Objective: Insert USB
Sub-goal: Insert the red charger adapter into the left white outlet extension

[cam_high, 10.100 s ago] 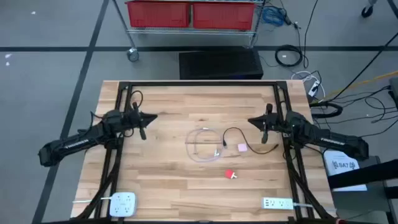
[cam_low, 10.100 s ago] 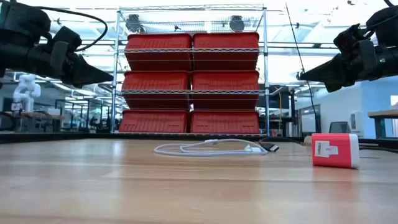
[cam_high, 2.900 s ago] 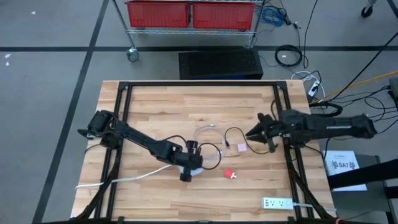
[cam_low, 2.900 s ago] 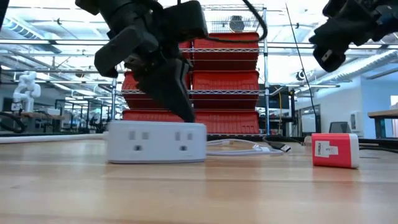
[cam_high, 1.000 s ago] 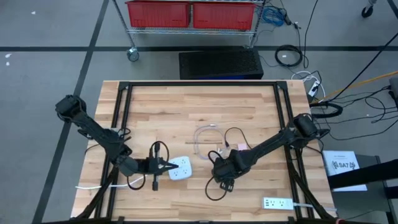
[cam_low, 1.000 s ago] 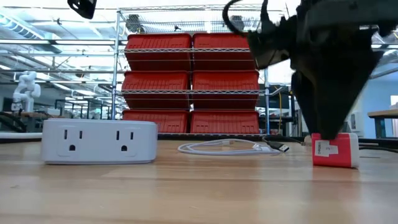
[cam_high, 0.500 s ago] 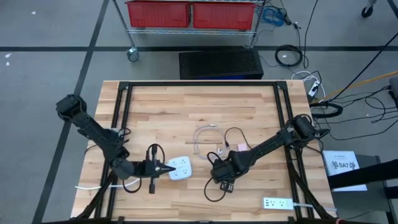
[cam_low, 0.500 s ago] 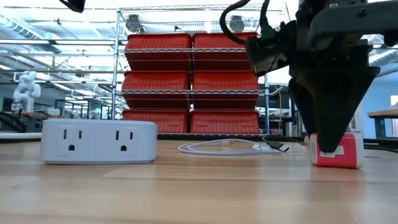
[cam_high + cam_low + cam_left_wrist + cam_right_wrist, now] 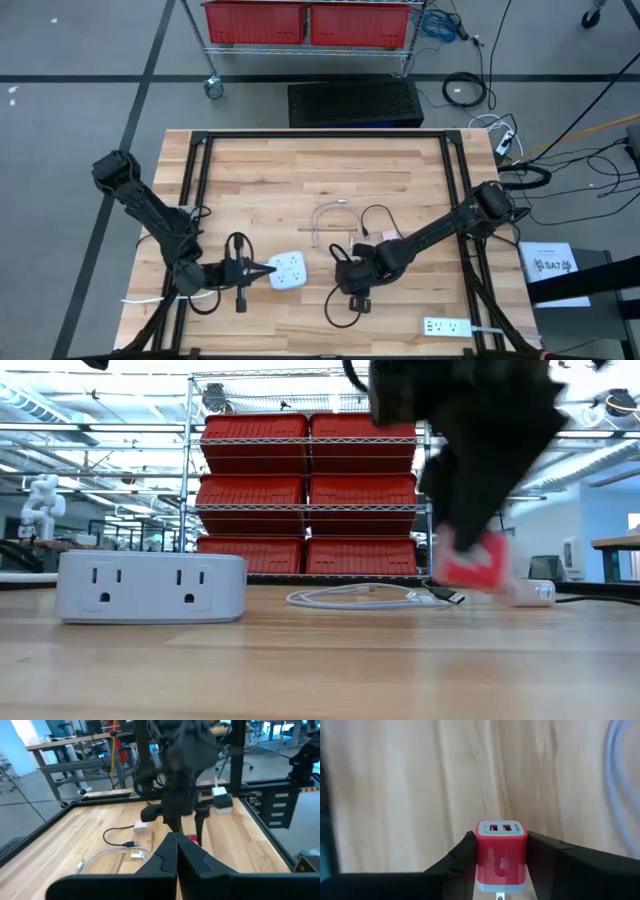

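Above the surface [image 9: 300,180] our right gripper [image 9: 501,851] pinches the red charger [image 9: 500,849], left fingers [image 9: 176,851] pressed together; we risk it twisting loose short of the power strip [image 9: 150,587].

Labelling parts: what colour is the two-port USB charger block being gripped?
Red, with a pale base; clearest in the right wrist view.
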{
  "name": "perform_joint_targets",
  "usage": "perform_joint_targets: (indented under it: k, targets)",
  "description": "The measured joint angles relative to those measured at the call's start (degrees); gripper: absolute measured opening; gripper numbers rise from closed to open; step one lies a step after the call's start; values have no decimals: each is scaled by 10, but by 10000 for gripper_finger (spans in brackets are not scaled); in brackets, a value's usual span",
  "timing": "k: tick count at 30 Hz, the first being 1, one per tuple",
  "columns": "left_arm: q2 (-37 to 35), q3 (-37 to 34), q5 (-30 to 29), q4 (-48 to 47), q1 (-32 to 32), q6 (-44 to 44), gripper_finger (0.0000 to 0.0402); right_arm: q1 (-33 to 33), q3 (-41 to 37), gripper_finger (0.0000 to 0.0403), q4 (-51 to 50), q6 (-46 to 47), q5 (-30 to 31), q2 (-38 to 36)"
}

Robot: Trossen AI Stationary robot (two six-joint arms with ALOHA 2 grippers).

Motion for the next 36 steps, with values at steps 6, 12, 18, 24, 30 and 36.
perform_joint_targets:
  k: [6, 12, 18, 24, 30, 36]
  targets:
    - [0, 0, -12, 20, -3, 5, 0, -2, 0, 110, 151, -97, 43, -23]
    - [0, 0, -12, 33, -3, 17, 0, -19, 0, 110, 340, -218, 76, 3]
    - [0, 1, -12, 38, -3, 20, 0, -41, 0, 110, 459, -277, 69, 58]
    - [0, 1, -12, 43, -3, 32, 0, -56, 0, 110, 524, -279, 41, 104]
    - [0, 1, -12, 43, -3, 34, 0, -67, 0, 110, 536, -300, 39, 118]
    - [0, 1, -12, 43, -3, 34, 0, -80, 0, 110, 570, -304, 29, 141]
